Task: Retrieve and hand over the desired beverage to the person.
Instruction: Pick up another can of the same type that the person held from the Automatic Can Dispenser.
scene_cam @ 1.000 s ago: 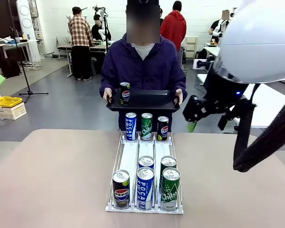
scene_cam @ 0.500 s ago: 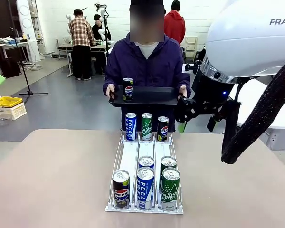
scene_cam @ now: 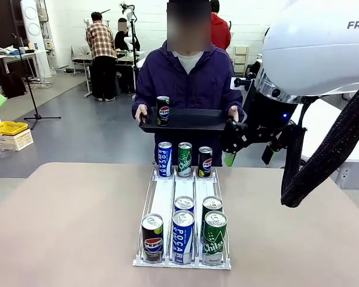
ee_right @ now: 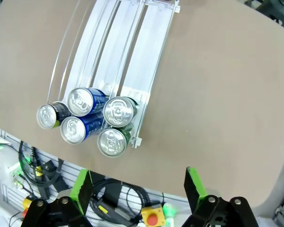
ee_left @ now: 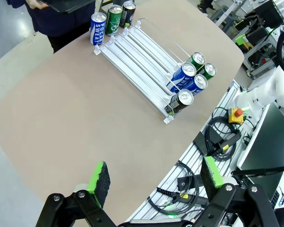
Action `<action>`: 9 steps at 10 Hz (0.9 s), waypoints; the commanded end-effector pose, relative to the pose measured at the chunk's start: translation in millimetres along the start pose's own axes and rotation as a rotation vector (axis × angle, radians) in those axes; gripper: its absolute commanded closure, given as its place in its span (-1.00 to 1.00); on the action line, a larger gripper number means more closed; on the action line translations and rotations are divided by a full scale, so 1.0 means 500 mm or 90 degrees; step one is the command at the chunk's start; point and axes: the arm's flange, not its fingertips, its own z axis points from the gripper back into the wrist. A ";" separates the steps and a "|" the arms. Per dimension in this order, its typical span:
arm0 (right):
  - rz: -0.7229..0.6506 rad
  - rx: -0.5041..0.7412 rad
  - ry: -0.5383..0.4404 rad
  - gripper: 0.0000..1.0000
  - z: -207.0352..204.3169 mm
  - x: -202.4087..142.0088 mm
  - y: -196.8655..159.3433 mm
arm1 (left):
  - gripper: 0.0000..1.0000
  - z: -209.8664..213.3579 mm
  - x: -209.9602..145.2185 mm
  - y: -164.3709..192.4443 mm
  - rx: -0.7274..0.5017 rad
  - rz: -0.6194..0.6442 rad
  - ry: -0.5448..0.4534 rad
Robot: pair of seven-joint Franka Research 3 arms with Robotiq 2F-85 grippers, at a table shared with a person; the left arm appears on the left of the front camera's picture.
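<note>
- Tan table point(scene_cam: 66, 227) carries a rack point(scene_cam: 164, 197) of upright cans point(scene_cam: 182, 230).
- Right fingers point(ee_right: 80, 189), spread and empty, hang high to the right of the rack; left fingers point(ee_left: 99, 177), likewise spread and empty, are farther off.
- Person point(scene_cam: 188, 78) holds a tray point(scene_cam: 191, 119) beyond.

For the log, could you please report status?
Left end effector, right end effector open, empty. Black Pepsi can upright on person's black tray. White wire rack holds eight cans, none gripped.

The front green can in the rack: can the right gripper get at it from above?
Probably yes: the right gripper hangs open high over the table, nothing covers the front green can, though the blue can beside it leaves little finger room.
</note>
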 end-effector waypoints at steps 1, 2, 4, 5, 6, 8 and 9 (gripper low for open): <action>-0.010 -0.032 0.014 -1.00 -0.042 0.007 0.042 | -1.00 0.002 0.000 0.002 -0.009 -0.006 -0.007; -0.024 -0.063 0.030 -1.00 -0.091 0.010 0.079 | -1.00 0.002 0.000 0.002 -0.009 -0.006 -0.007; -0.051 -0.072 0.027 -1.00 -0.139 0.000 0.106 | -1.00 0.002 0.000 0.002 -0.009 -0.006 -0.007; -0.059 -0.072 0.031 -1.00 -0.162 -0.002 0.124 | -1.00 0.002 0.000 0.002 -0.009 -0.006 -0.007; -0.079 -0.095 0.027 -1.00 -0.189 -0.004 0.139 | -1.00 0.002 0.000 0.002 -0.009 -0.006 -0.007; -0.071 -0.084 0.029 -1.00 -0.221 -0.010 0.149 | -1.00 0.002 0.000 0.002 -0.009 -0.006 -0.007; -0.089 -0.086 0.023 -1.00 -0.234 -0.012 0.151 | -1.00 0.002 0.000 0.002 -0.009 -0.006 -0.007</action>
